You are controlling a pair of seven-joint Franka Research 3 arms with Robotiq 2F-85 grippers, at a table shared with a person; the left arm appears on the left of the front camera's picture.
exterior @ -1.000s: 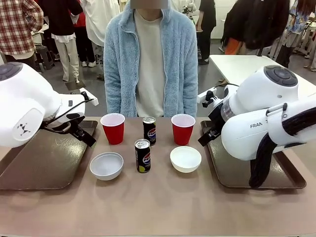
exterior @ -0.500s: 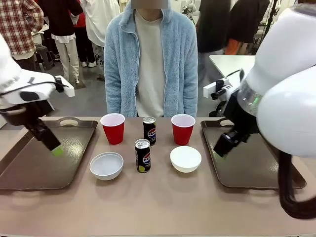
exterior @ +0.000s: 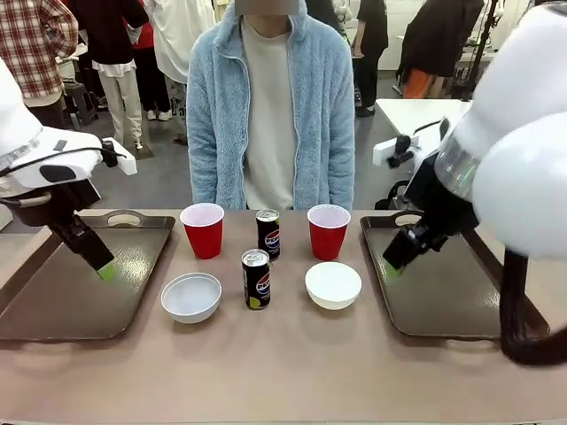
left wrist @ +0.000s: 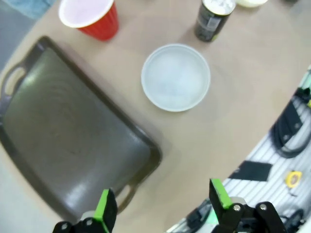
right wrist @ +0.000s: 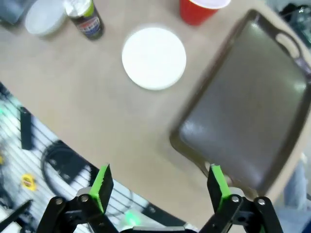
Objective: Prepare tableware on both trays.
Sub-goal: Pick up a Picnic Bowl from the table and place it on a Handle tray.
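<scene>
Between the trays, the tableware stands on the table: two red cups (exterior: 203,230) (exterior: 328,231), two black cans (exterior: 267,234) (exterior: 256,279) and two white bowls (exterior: 190,297) (exterior: 333,285). The left tray (exterior: 53,301) and right tray (exterior: 443,301) hold nothing. My left gripper (exterior: 104,268) hangs open above the left tray; its wrist view looks down on that tray (left wrist: 63,131), a bowl (left wrist: 176,76) and a red cup (left wrist: 90,17), its gripper (left wrist: 163,201) holding nothing. My right gripper (exterior: 392,263) hangs open over the right tray's near-left part; its wrist view shows its gripper (right wrist: 159,182), a bowl (right wrist: 154,58) and the tray (right wrist: 252,107).
A person in a light blue fleece (exterior: 270,106) stands at the far edge of the table, behind the cups. Bare tabletop (exterior: 283,372) stretches in front of the bowls. A white table (exterior: 425,119) stands behind at the right.
Both arms have risen and swung outward, from low beside the cups to high over their own trays. Both grippers stayed open. The tableware has not moved.
</scene>
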